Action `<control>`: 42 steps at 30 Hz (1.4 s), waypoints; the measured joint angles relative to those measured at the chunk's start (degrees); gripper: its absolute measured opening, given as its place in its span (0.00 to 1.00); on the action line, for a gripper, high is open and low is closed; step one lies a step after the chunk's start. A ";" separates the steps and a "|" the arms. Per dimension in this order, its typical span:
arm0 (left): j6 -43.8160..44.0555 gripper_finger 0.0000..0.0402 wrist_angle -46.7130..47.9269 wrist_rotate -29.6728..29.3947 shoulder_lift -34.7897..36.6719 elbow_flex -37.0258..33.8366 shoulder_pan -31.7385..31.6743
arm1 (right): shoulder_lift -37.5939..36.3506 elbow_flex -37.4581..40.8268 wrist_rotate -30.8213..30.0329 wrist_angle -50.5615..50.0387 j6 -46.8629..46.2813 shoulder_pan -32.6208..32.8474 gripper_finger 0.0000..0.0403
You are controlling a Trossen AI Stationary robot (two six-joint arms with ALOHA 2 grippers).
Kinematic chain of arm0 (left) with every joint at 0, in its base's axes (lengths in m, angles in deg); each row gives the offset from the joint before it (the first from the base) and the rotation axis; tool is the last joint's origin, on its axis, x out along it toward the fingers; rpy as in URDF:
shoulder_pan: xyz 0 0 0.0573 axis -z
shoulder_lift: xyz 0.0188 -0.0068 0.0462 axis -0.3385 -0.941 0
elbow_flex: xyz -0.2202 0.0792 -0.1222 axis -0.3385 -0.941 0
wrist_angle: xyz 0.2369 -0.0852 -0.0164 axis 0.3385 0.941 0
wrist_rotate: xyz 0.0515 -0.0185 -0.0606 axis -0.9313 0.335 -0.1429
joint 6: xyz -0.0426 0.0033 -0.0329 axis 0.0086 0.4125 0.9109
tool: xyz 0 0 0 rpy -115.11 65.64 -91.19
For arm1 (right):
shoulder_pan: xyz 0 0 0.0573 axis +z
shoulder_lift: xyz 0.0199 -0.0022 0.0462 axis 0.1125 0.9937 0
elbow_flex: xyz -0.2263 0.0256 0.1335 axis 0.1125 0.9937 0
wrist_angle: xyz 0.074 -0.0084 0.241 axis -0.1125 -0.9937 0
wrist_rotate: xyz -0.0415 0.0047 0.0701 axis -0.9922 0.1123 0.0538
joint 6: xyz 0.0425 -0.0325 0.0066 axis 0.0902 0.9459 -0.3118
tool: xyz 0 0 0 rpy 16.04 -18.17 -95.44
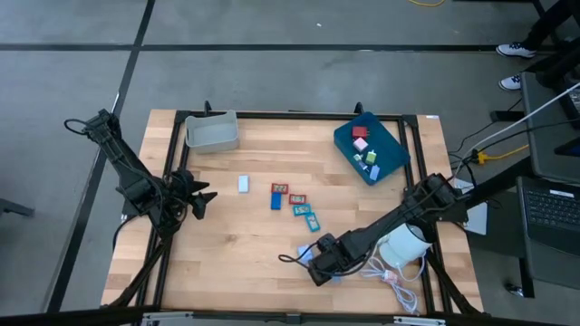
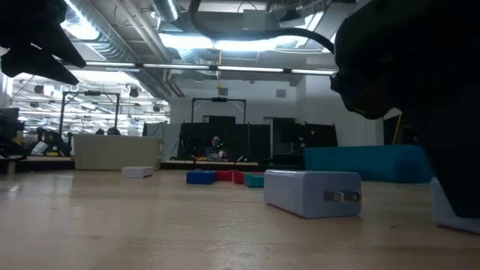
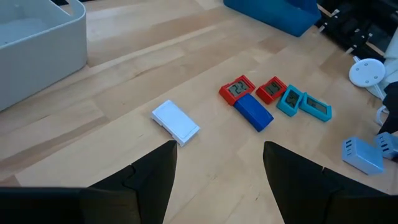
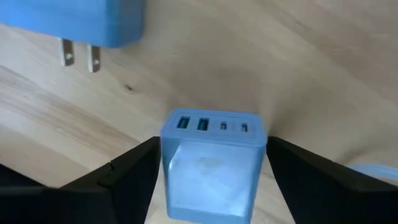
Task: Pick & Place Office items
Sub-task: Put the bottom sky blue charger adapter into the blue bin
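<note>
My right gripper (image 1: 319, 264) is low over the table's near right part, its fingers on either side of a light blue charger block (image 4: 211, 171). A second light blue charger (image 4: 81, 22), with two prongs, lies flat just beyond it (image 2: 311, 193). Mid-table lie a light blue piece (image 1: 243, 184), a dark blue piece (image 1: 275, 201), two red pieces (image 1: 279, 189) and two teal pieces (image 1: 308, 216). My left gripper (image 1: 207, 196) hovers open at the table's left, pointing toward them (image 3: 219, 155). My right gripper has the light blue charger block between its two fingers, one finger (image 4: 137, 168) on each long side (image 4: 169, 155). The port face (image 4: 211, 124) is in view from the wrist. The fingers slant down from the right. The block's underside (image 2: 450, 216) rests on the table.
A blue tray (image 1: 394, 156) with several small pieces stands at the far right, and a grey tray (image 1: 213, 132) at the far left. A white round object (image 1: 403, 244) with a coiled white cable (image 1: 390, 276) lies beside the right arm. Bare wood lies near left.
</note>
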 joint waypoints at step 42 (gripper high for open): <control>1.11 0.58 0.24 -5.14 0.04 0.00 -0.20 | -19.58 0.02 -21.90 -4.71 29.82 -30.08 0.52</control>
